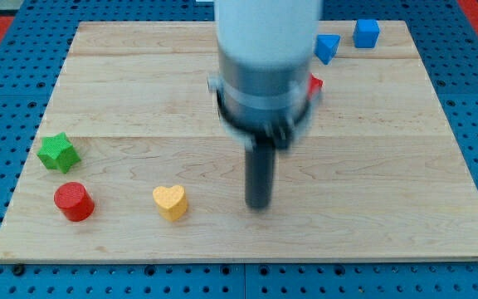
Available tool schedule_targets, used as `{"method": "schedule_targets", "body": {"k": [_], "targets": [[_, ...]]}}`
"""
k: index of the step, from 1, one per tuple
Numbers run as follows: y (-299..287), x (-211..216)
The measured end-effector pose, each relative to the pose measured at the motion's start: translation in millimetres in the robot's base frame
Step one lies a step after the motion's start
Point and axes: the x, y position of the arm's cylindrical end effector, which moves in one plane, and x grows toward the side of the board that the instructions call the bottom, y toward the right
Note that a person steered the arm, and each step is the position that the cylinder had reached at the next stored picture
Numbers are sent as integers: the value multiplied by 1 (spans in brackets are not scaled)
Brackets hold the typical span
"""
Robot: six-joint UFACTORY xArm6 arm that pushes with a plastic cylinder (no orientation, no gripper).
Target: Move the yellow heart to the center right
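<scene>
Wooden surface point(388, 166): tip point(259, 205), no pincer visible, sits right of yellow heart point(170, 201); pushing now risks sending it left.

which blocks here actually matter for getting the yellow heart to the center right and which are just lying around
Part of the job:
- yellow heart-shaped block, near the view's bottom, left of centre
- my tip, on the wooden board to the heart's right, apart from it

Just lying about:
- green star-shaped block
- red cylinder block
- two blue blocks
- red block, mostly hidden behind the arm
</scene>
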Motion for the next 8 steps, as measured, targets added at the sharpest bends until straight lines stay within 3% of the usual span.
{"method": "schedule_targets", "body": {"k": [1,2,3,5,6,7,8], "targets": [[-44,21],[-92,-6],[-105,-18],[-74,-38],[-83,17],[-173,9],[-175,-40]]}}
